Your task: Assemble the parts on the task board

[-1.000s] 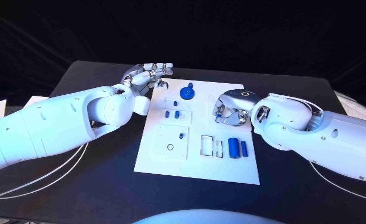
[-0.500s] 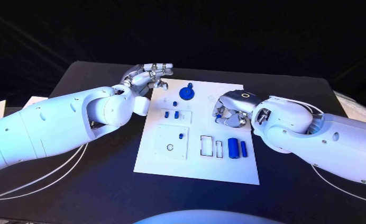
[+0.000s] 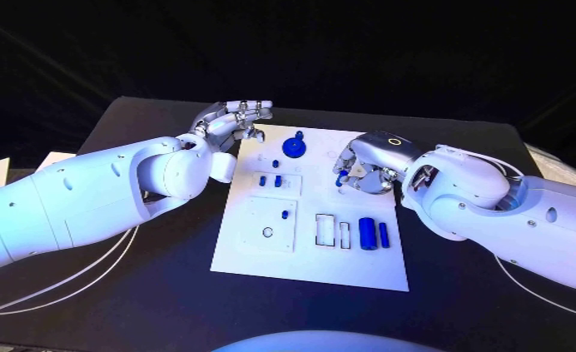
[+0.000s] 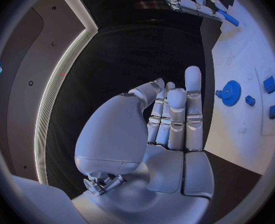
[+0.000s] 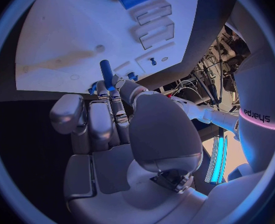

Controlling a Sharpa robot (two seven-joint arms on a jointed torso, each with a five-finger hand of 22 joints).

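Note:
The white task board lies in the middle of the black table. My right hand hovers over the board's right edge and pinches a short blue peg between thumb and fingers; the peg also shows at the hand's left side in the head view. My left hand hangs at the board's far left corner, holding nothing, its fingers straight. On the board are a blue gear, two small blue blocks, a thick blue cylinder and a thin blue bar.
A raised square plate with a small dark pin sits on the board's left half, and rectangular slots lie beside the cylinder. White cables trail over the table at the near left. The black table ends just beyond my left hand.
My right hand has shifted slightly up and away from me with the blue peg still in it. The left arm has not moved.

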